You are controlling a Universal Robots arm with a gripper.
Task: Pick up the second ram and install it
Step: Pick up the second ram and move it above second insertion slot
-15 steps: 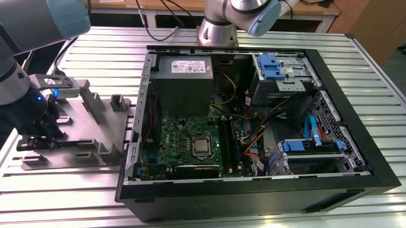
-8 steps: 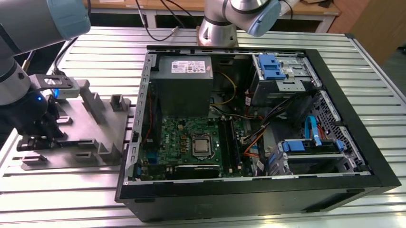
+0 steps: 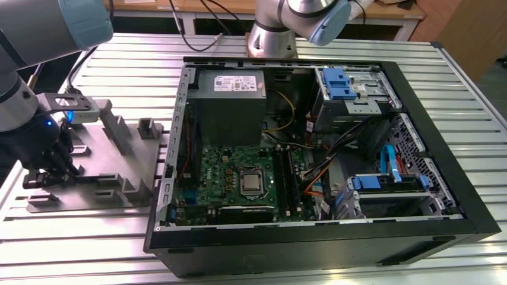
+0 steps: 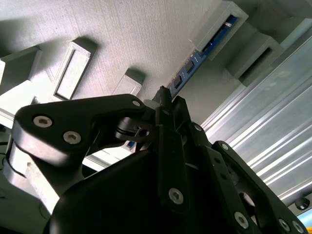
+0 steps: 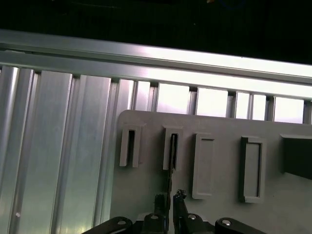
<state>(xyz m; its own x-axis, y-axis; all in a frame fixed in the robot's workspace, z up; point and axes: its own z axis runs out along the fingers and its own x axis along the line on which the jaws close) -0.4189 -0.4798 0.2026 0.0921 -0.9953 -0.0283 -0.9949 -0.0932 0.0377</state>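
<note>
So the gripper (image 5: 169, 201) has its two black jaws pulled in almost together, pinched on the thin top edge of the second ram (image 5: 170, 176). You can see that in the first wrist view. The stick stands on edge, and its far end sits in one of the upright slotted posts of the grey holder tray (image 5: 146, 195), so it's in the holder, not in the PC. The second wrist view shows the same grab: the ram (image 4: 195, 61) runs as a narrow bluish strip from the fingertips (image 4: 171, 113) up into a slot post. Around it the tray has a row of other rectangular posts. In the exterior view the tray lies at the exterior view's left, flat on a ribbed aluminium table (image 3: 79, 231) made of long silver slats, with the arm coming down onto its near corner. Just beside the tray is an open black computer case (image 3: 443, 196) lying on its side. Inside are a green motherboard (image 3: 230, 172) with the bare CPU (image 3: 252, 181) in the middle, a grey power supply (image 3: 230, 86) and blue drive brackets (image 3: 336, 83). Past the case there's the base of another robot arm (image 3: 273, 35) standing on the table, and wooden furniture (image 3: 396, 9) behind that.
</note>
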